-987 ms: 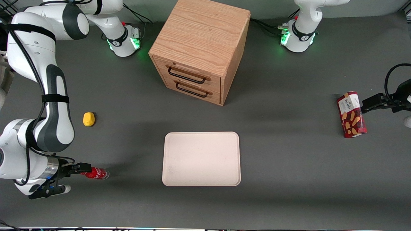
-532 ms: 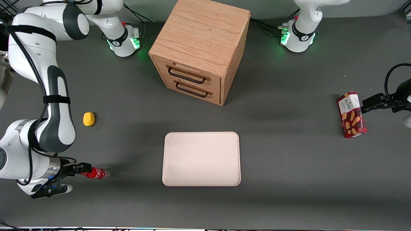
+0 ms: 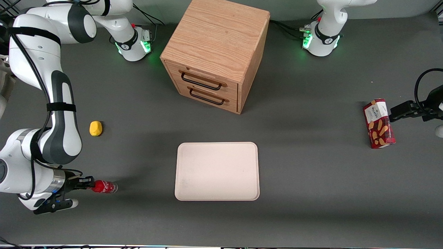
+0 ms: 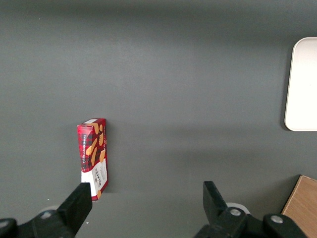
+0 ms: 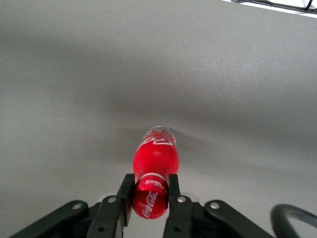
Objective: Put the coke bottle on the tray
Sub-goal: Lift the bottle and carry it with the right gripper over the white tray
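Gripping only the cap end of the coke bottle (image 5: 154, 166) is the main risk: the pincer (image 5: 151, 196) has its fingers (image 5: 125, 193) closed on the red cap and neck, with the whole body below the fingers and the clear base standing on the worktop. On lift I'd expect the bottle to swing or pivot about the pads, and the cap is round and smooth, so it could slip out mid-carry.

Second risk: release. If it goes down on its side on the tray (image 3: 217, 171), a round body can roll; the rim is low, so it may not stop it. Setting it down gently with the long axis upright would help.

Third: travel height. The bottle stands on the worktop (image 3: 311, 193) at the working arm's end, well apart from the tray. A low drag would catch the base on the tray rim.

The lemon-yellow object (image 3: 96, 128) is farther from the front camera than the bottle and off the likely path; cabinet (image 3: 214, 55) and snack box (image 3: 379, 123) likewise.

Arm pose: forearm folded down low near the worktop edge, wrist roughly vertical, pincer (image 3: 88, 185) pointing straight down toward the worktop, gripping the bottle from above. Bottle not lifted yet, as far as I can judge.
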You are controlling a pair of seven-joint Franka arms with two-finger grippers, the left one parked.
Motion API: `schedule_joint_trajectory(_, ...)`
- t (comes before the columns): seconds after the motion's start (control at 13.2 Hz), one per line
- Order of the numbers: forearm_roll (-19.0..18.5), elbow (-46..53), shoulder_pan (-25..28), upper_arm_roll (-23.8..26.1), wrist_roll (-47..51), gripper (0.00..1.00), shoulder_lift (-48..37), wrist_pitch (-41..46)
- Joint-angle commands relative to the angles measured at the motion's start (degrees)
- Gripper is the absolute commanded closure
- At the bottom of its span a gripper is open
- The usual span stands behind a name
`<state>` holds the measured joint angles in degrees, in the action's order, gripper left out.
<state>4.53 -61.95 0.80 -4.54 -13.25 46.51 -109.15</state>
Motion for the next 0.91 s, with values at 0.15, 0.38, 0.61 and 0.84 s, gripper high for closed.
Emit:
schedule_joint_trajectory(0.15, 0.48, 0.16, -0.01, 0.06, -0.81, 1.00, -8.61, 8.85)
schedule_joint_trajectory(0.38, -0.48, 0.16, -0.09, -0.38, -0.90, 1.00, -15.81, 16.58)
schedule_joint_trajectory(0.61, -2.50, 0.16, -0.01, -0.47, -0.99, 1.00, -22.32, 23.88)
schedule_joint_trajectory(0.84, -3.30, 0.34, 0.87, -0.21, -0.38, 1.00, -24.89, 26.53)
